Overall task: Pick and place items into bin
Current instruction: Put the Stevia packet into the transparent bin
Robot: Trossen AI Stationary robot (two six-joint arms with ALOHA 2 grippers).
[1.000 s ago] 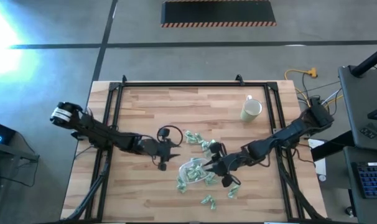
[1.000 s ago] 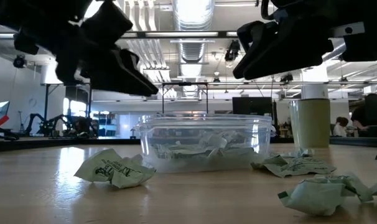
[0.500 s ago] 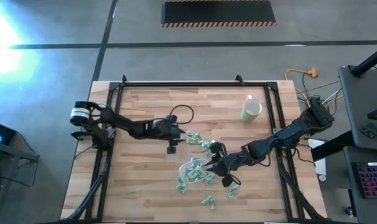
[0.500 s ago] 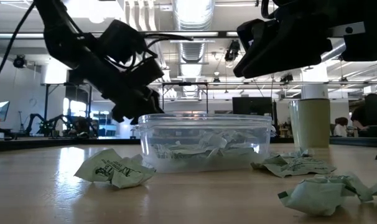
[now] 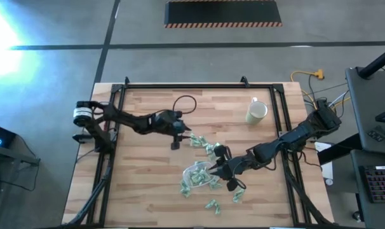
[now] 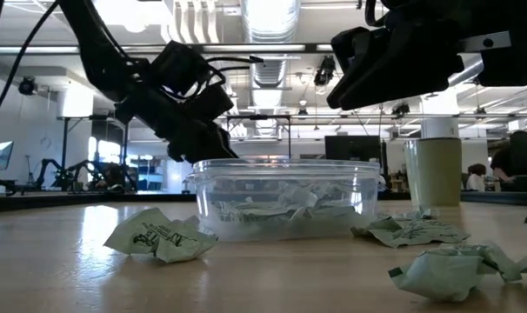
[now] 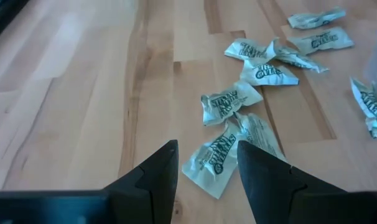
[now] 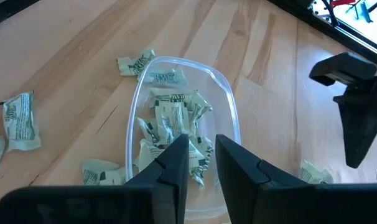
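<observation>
The bin [image 5: 195, 173], a clear oval tub, stands mid-table with several pale-green wrapped items [image 8: 176, 121] in it. More items lie loose on the wood: a cluster [image 5: 202, 143] on the bin's far side and a few [image 5: 211, 205] on its near side. My left gripper [image 7: 204, 163] is open and hovers at the left end of that far cluster, with one packet [image 7: 216, 158] on the table below the gap between its fingers. My right gripper [image 8: 203, 155] hangs over the bin's right part. A narrow gap shows between its fingers, with nothing in it.
A cream mug [image 5: 256, 112] stands at the table's far right. In the low view, loose packets [image 6: 159, 236] [image 6: 450, 269] lie in front of the bin [image 6: 285, 196]. A black frame [image 5: 180, 86] runs round the table's edges. Bare wood lies left of the bin.
My left gripper has swung from beside the bin's left side toward the table's far edge and a little to the right, ending at the cluster of packets behind the bin; it has stayed open. My right gripper has kept still over the bin.
</observation>
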